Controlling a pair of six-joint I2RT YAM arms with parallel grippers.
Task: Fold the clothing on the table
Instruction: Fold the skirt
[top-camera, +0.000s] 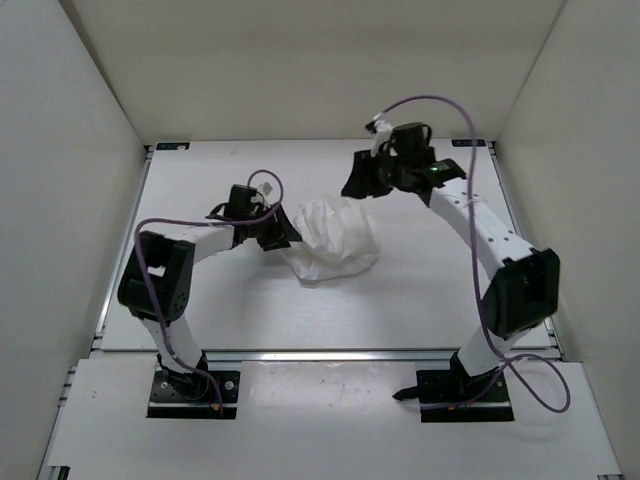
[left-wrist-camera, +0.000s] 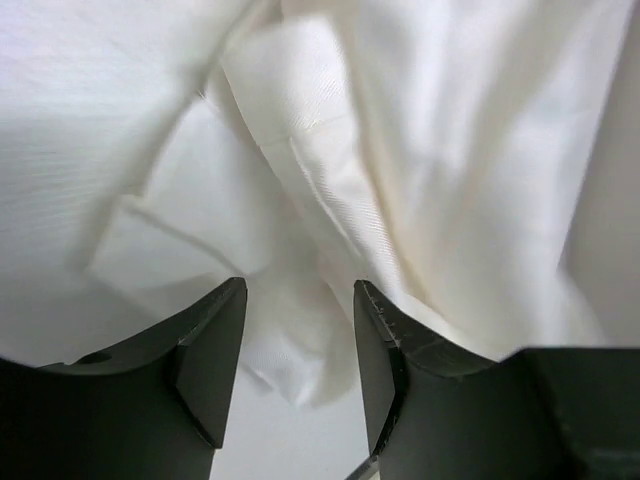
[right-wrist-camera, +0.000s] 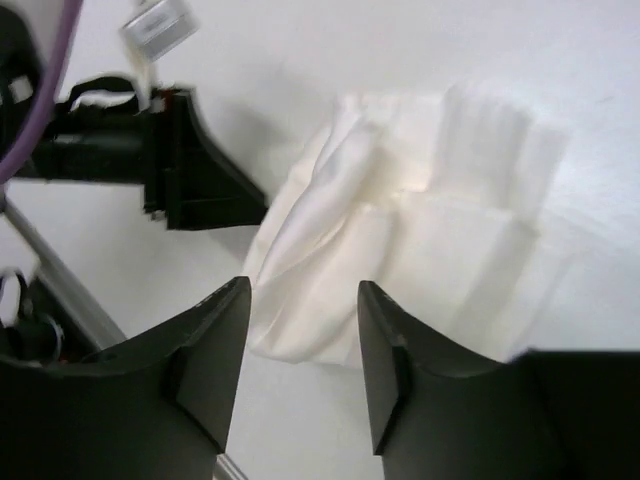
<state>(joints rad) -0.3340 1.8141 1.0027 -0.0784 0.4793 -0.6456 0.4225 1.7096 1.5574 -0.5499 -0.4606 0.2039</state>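
Gaping, clamping nothing, left fingers (left-wrist-camera: 212, 362) and right fingers (right-wrist-camera: 210, 365) flank one crumpled clothing (top-camera: 335, 240) on one table (top-camera: 420, 305).

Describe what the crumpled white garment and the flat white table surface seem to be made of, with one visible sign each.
The crumpled white garment looks like thin woven cloth, perhaps cotton, matte: soft folds, and a fine diagonal weave up close. The flat white table surface seems hard, smooth, matte, possibly laminate: level, without glare.
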